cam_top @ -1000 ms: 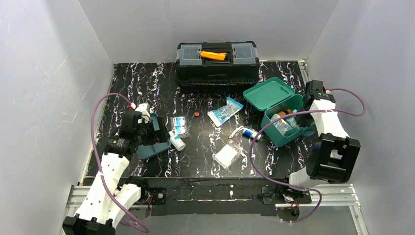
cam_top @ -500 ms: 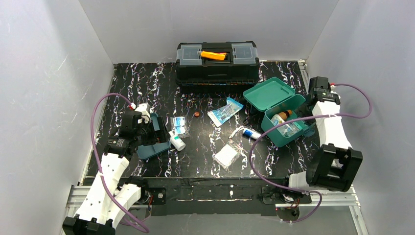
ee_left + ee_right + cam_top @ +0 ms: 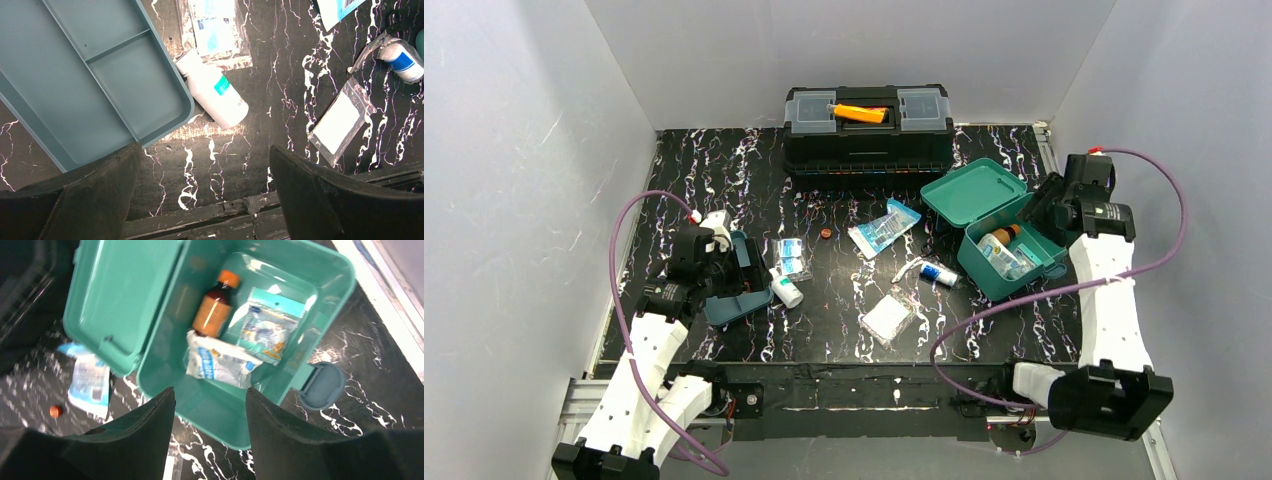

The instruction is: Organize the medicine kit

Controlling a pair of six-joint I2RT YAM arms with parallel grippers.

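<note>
Right claw hangs parted, empty, above the open medicine kit; left claw wide. Next, probably: shut the kit's lid.

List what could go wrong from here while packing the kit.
The white bottle lies on its side at the edge of the tray; lifting the tray may send it rolling. The brown bottle and packets lie loose in the medicine kit; the tray might not seat over them.

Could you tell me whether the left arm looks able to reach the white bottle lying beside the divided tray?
Probably yes: the white bottle lies uncovered on the table just ahead of the open left gripper, though close against the tray corner.
</note>
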